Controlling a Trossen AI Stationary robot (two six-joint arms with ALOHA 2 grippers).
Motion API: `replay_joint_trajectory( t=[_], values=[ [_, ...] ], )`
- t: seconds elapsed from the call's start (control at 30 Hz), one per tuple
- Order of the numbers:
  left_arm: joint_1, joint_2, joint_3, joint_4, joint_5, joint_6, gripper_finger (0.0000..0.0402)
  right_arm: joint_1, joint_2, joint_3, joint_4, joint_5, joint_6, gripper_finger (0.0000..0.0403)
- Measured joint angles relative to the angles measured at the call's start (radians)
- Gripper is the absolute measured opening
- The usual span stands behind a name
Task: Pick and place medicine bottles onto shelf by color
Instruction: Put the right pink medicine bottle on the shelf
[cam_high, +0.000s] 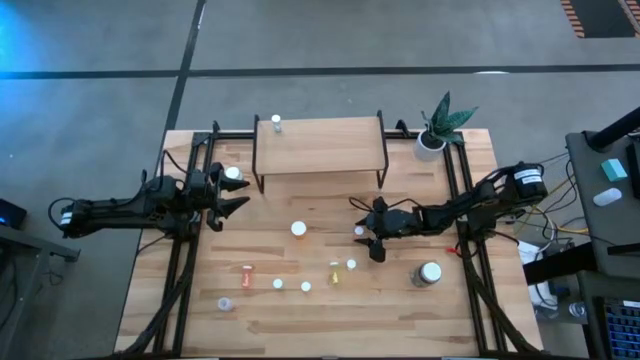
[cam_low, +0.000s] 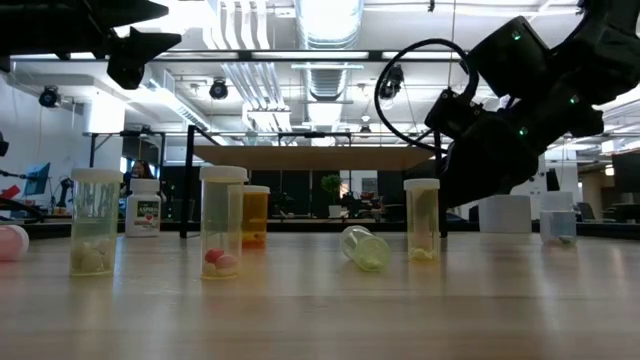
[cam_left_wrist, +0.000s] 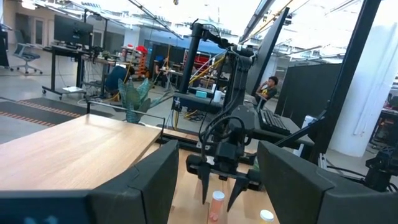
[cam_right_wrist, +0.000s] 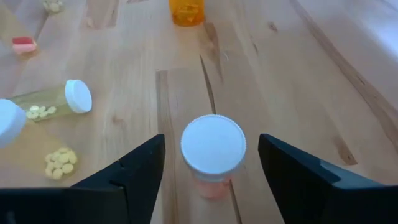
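Your right hand (cam_right_wrist: 211, 168) hangs open astride a white-capped pink bottle (cam_right_wrist: 212, 154), upright at mid-table (cam_high: 200, 300); its wrist view shows the fingers clear. A tipped yellow bottle (cam_right_wrist: 53, 101) lies near. Your left hand (cam_high: 232, 195) waits half open at the shelf's (cam_high: 318, 146) nine o'clock.

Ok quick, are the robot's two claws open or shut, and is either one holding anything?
Left gripper: open, holding nothing.
Right gripper: open, empty, jaws either side of a small white-capped pink bottle.
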Motion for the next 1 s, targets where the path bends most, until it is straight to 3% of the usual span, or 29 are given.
replay_joint_trajectory(
  t=[0.73,1.0],
  values=[
    [0.000,0.000,0.000,0.000,0.000,-0.005,0.0203,0.000,-0.010,0.003,-0.010,0.003,0.010,0.0116],
    [0.000,0.000,0.000,0.000,0.000,-0.005,0.0203,0.000,-0.010,0.011,-0.011,0.002,0.011,0.0103]
  ],
)
